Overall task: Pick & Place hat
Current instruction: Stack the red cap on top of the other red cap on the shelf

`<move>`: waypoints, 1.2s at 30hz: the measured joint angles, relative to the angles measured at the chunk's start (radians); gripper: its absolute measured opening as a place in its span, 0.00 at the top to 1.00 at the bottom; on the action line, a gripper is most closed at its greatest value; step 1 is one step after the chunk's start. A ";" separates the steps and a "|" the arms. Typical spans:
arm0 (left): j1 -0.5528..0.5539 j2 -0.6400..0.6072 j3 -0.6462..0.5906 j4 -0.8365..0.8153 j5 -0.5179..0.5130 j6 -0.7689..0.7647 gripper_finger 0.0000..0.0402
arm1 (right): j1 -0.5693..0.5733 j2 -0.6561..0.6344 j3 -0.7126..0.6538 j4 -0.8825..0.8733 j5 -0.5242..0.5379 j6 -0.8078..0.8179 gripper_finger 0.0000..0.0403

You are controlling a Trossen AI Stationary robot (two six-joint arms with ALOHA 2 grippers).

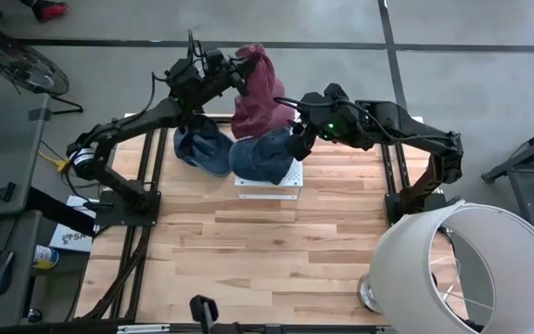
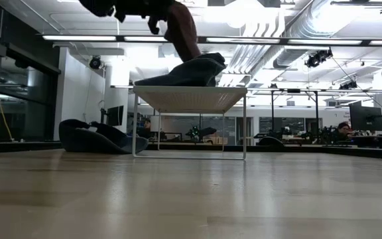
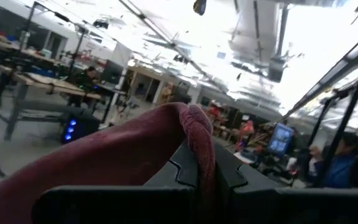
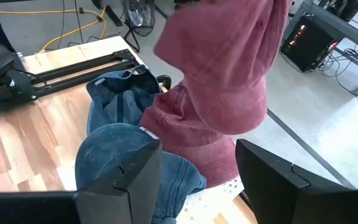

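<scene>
Maroon hat (image 1: 256, 88) hanging in the air over the far edge of the wooden surface (image 1: 248, 260), pinched shut in the left tool (image 1: 239, 76). Right tool (image 1: 297, 139) spread open over a blue denim hat (image 1: 265, 156) on the white stand (image 1: 269, 186). Second denim hat (image 1: 202, 147) lies just beside the stand.

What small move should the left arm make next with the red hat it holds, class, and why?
Probably lower the red hat a little further toward the white stand. The left gripper has its jaws shut on the hat's edge, and the hat hangs above the blue hat already on the stand. The right gripper, jaws open, waits beside that blue hat. A second blue hat lies on the table.
</scene>
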 joint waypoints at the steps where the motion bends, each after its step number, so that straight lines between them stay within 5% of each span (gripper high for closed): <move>1: 0.006 0.010 0.001 0.015 0.007 -0.012 0.99 | -0.001 0.000 0.000 0.000 0.004 0.000 0.51; 36: 0.018 0.139 0.000 0.068 0.047 -0.067 0.99 | -0.011 0.000 0.000 -0.008 0.025 0.033 0.51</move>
